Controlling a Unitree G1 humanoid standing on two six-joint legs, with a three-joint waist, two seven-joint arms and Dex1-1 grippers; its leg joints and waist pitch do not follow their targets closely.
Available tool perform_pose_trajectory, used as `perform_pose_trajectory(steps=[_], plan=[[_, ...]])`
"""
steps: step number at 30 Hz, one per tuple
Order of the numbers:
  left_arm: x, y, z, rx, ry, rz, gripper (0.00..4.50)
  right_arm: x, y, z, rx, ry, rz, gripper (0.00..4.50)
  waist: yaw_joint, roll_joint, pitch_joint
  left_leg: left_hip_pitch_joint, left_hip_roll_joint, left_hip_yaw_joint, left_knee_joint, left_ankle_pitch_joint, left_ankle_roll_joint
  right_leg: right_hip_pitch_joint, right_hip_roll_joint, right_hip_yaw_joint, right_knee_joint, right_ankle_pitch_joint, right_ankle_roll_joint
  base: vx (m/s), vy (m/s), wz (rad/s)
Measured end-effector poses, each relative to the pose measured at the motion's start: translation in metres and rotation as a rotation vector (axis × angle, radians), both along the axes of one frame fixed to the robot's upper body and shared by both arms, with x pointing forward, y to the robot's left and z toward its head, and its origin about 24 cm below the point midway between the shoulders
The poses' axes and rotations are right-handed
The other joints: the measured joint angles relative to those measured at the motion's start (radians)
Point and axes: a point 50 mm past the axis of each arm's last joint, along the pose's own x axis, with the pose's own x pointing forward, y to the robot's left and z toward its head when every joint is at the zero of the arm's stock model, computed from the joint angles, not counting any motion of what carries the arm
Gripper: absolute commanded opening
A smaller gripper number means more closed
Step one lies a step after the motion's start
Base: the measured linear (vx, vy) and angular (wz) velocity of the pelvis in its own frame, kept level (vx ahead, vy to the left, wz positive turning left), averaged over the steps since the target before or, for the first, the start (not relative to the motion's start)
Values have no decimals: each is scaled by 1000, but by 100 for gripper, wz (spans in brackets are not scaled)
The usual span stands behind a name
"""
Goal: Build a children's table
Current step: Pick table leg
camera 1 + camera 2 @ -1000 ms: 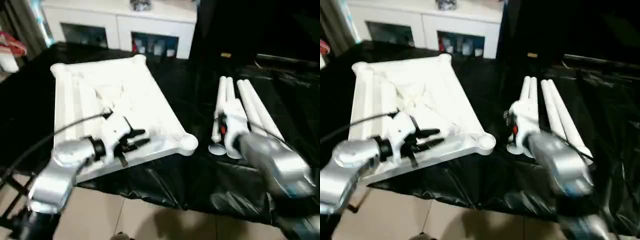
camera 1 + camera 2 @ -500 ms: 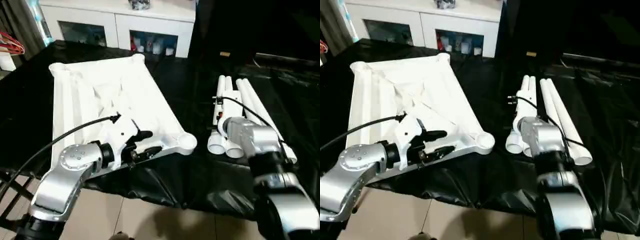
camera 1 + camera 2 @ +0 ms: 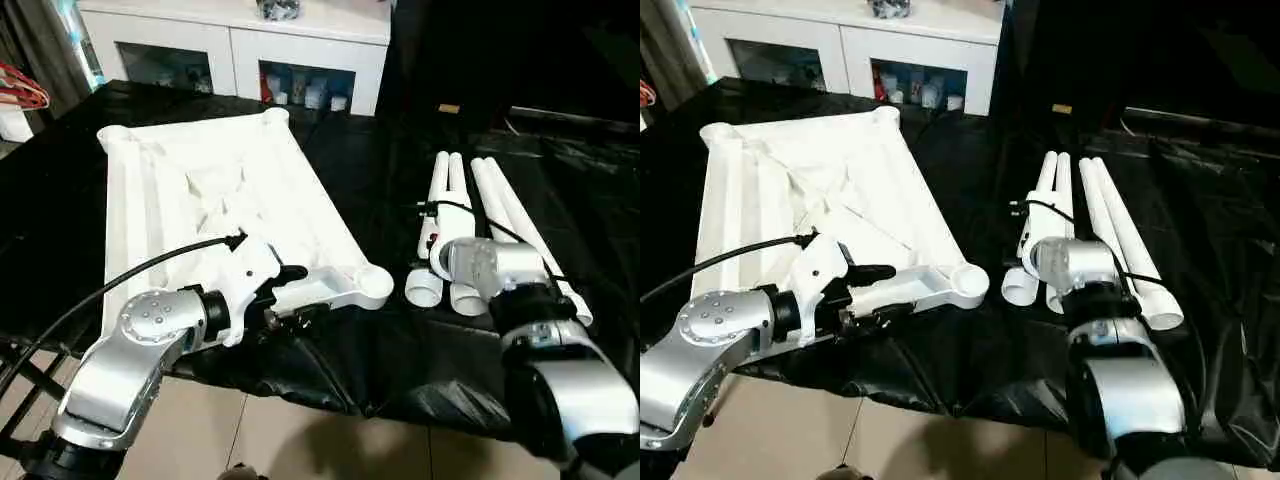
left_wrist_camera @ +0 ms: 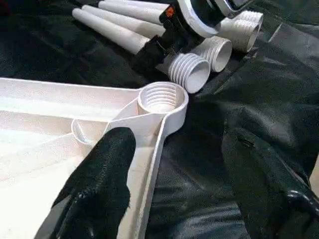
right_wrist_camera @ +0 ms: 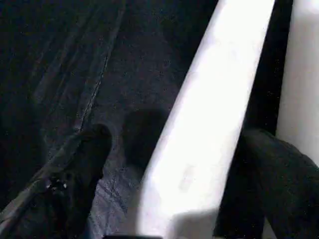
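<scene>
The rectangular white plastic table top [image 3: 220, 210] lies ribbed side up on the black plastic sheet [image 3: 380, 350], and the left gripper [image 4: 174, 164] stands open astride its near edge, close to a round corner socket [image 4: 160, 97]. Just beside it lie four long white tapering legs [image 3: 500, 215]. The right gripper [image 5: 174, 169] is open around one leg [image 5: 209, 114].

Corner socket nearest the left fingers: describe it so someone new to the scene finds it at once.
Start at the white table top lying ribbed side up on the black sheet. Go to its near corner on the side facing the four legs. The corner socket is the threaded round ring there, closest of the sockets to the legs' open ends.
</scene>
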Motion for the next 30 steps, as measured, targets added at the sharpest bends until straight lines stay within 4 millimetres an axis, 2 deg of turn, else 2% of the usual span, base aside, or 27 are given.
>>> perform_pose_trajectory(steps=[6,10,12,16,20,26,30], plan=[[-1,-2,2,3,-7,-6,325,1,-2,-1,24,33,-18,381,0,-6,0,0,0,0,0,0,0,0,0,0,0,0,0,0,0,0],[-1,-9,3,19,6,-44,325,0,-8,-2,39,71,-40,356,1,-16,1,-1,0,0,0,1,-1,-1,0,0,2,0,0,0,0,0],[3,-14,8,24,-13,-76,325,0,-11,-2,39,87,-50,328,0,-19,1,-1,0,0,1,2,-2,-3,0,0,3,0,0,0,0,0],[9,-18,16,24,-49,-103,325,5,-18,8,40,73,-66,284,-2,-22,0,-4,0,1,1,2,-2,-6,0,1,6,0,-1,0,0,0],[11,-15,10,48,-21,-116,325,7,-19,12,56,78,-87,252,-8,-23,-1,-11,1,2,1,4,-3,-15,0,1,10,0,-2,0,0,0],[17,-14,6,91,-4,-106,325,7,-16,12,73,95,-84,202,-5,-23,0,-11,2,2,2,5,-4,-15,0,1,11,0,-4,0,0,0],[19,-13,3,101,7,-101,325,7,-17,12,87,99,-92,188,-4,-23,0,-11,2,2,2,5,-4,-15,0,0,11,0,-5,0,0,0]])
